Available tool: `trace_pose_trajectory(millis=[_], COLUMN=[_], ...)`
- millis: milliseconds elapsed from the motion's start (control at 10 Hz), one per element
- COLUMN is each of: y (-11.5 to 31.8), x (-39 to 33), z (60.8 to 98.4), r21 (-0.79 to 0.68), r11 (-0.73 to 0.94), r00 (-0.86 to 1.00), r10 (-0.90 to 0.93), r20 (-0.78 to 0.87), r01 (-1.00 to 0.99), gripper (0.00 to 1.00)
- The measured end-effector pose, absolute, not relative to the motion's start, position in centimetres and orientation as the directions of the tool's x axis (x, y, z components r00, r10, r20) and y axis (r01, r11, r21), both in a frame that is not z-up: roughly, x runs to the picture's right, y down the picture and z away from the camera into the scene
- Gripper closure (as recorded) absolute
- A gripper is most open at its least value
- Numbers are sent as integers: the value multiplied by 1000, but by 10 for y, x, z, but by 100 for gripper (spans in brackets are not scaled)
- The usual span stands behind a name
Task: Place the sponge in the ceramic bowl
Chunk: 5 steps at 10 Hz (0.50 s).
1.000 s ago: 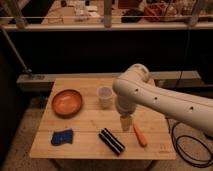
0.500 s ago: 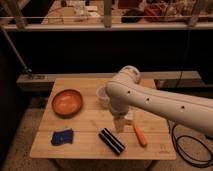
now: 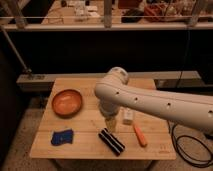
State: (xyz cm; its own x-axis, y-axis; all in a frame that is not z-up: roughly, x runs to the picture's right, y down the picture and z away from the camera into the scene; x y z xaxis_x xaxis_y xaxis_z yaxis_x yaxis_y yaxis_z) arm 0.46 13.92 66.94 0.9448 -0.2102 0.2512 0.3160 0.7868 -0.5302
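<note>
The blue sponge [image 3: 62,136] lies on the wooden table [image 3: 90,125] near its front left corner. Behind it, at the left, sits the orange-brown ceramic bowl [image 3: 67,102], with nothing in it. My gripper [image 3: 110,124] points down over the middle of the table, right of both and well apart from the sponge. It is open and holds nothing. The big white arm [image 3: 150,102] reaches in from the right.
A black block with white stripes [image 3: 111,141] lies just in front of the gripper. An orange stick-shaped object [image 3: 139,135] and a small white object [image 3: 128,116] lie to its right. A dark railing and cluttered shelves stand behind the table. A cable [image 3: 192,150] lies on the floor at right.
The arm has swung left across the table, and its elbow now covers the whitish cup. The gripper has shifted left toward the table's middle. The sponge and bowl have not moved.
</note>
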Motion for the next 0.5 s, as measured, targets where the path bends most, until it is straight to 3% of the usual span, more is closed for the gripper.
trace_pose_trajectory(millis=[500], y=[144], x=[-26], z=[680], r21=[-516], r11=[773], r00=[923], r10=[-238], r20=[304], r01=[369], gripper=[20])
